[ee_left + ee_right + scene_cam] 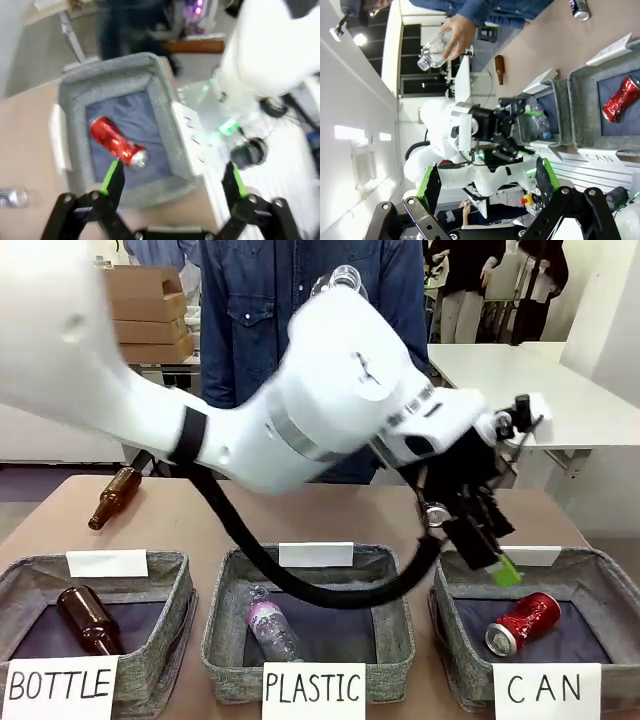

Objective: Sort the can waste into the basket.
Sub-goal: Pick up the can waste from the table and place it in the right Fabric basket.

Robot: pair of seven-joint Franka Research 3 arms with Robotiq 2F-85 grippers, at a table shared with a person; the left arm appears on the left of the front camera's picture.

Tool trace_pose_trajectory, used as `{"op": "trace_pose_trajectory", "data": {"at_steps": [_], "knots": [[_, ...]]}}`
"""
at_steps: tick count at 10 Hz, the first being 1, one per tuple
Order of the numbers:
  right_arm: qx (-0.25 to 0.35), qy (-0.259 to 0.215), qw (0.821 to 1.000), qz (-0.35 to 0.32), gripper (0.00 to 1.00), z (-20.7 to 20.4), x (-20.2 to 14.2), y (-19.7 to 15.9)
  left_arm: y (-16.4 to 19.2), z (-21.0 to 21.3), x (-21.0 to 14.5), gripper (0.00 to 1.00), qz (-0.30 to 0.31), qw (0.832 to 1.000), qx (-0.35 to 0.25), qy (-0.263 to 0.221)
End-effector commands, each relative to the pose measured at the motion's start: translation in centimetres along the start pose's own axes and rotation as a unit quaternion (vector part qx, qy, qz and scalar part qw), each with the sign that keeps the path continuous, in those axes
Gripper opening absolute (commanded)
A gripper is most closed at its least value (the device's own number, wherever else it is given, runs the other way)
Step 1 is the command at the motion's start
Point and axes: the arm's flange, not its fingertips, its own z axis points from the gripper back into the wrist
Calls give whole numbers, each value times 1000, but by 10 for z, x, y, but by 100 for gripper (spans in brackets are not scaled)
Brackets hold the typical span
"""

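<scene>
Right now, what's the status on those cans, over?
Left gripper open, empty, over CAN basket. Right gripper open, empty. Red can in basket; black can on table. Nothing blocking.

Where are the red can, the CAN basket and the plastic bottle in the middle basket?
red can [523, 623]: front view, middle of its body.
CAN basket [465, 680]: front view, front wall near its left corner.
plastic bottle [270, 625]: front view, middle of its body.

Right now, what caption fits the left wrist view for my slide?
Open left gripper hovers above the grey basket, a red can lying on its dark bottom.
</scene>
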Motion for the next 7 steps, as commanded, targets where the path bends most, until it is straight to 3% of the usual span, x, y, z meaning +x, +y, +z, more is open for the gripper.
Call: {"op": "trace_pose_trajectory", "data": {"at_steps": [1,2,3,5,7], "knots": [[6,-1,1000,10,100,2,-1,1,-40,72,-27,100,59,994,-71,58],[6,-1,1000,10,100,2,-1,1,-45,108,-52,100,100,989,-79,74],[0,0,1000,0,100,0,0,0,-51,146,-81,100,151,983,-82,59],[4,99,995,6,100,-67,36,7,-74,229,-144,100,244,968,-48,-7],[23,175,984,-1,100,-133,67,-2,-116,308,-211,100,376,922,25,-91]]}}
